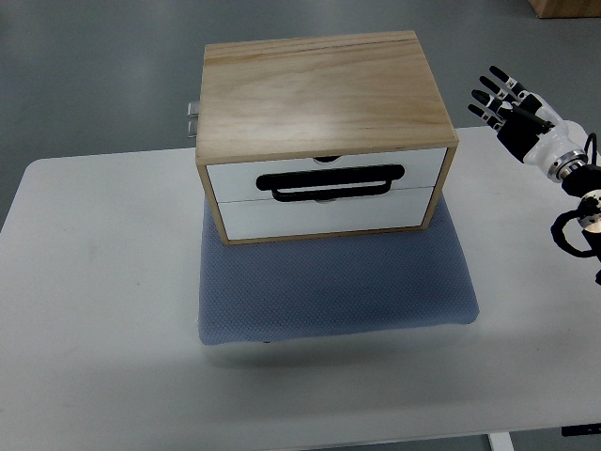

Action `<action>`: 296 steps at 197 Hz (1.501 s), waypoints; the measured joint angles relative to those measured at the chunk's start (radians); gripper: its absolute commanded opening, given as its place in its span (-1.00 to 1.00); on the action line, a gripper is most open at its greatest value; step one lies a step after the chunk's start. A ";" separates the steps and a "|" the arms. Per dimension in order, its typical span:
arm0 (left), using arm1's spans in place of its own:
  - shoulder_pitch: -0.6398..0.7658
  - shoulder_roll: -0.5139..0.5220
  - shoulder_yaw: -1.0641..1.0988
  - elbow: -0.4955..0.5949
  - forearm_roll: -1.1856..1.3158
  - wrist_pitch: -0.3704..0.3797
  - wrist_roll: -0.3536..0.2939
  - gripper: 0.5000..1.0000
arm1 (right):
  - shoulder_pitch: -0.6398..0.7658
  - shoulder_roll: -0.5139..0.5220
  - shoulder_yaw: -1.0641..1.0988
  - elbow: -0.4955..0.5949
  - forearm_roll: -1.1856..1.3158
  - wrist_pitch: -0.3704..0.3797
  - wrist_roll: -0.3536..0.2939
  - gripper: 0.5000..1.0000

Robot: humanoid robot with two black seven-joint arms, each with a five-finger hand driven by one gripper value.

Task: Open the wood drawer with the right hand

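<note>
Light wooden two-drawer box with white fronts [324,141]: centred on blue-grey textured mat [338,291], presumably against sliding. Black loop handle [333,182]: faces robot side, both drawers closed. Right hand [512,103]: fingers spread, empty, well right of box; reach not yet begun.

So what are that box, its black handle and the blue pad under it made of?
The box looks like pale, lightly finished wood: grain lines and a soft sheen show on top. Its drawer fronts look smooth, painted white. The black handle could be plastic or metal. The blue pad looks like woven or foam-backed fabric, with a dotted texture.
</note>
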 measured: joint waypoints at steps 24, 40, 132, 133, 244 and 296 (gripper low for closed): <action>0.000 0.000 0.000 -0.003 0.000 0.000 0.004 1.00 | -0.001 0.000 0.000 0.000 0.000 0.000 0.000 0.78; 0.000 0.000 -0.001 -0.005 0.000 0.000 0.004 1.00 | -0.002 0.000 0.000 0.000 0.000 0.000 0.000 0.78; 0.005 0.000 -0.002 0.005 0.000 0.000 0.004 1.00 | 0.001 0.007 0.002 0.000 0.000 0.000 0.000 0.78; 0.005 0.000 -0.002 0.005 0.000 0.000 0.004 1.00 | 0.001 0.007 0.002 0.000 0.000 0.000 0.000 0.78; 0.005 0.000 -0.002 0.004 0.000 0.000 0.004 1.00 | -0.005 0.008 0.004 0.003 0.002 0.000 0.000 0.78; 0.005 0.000 -0.002 0.004 0.000 0.000 0.004 1.00 | -0.008 0.014 0.006 0.003 0.002 0.000 0.000 0.78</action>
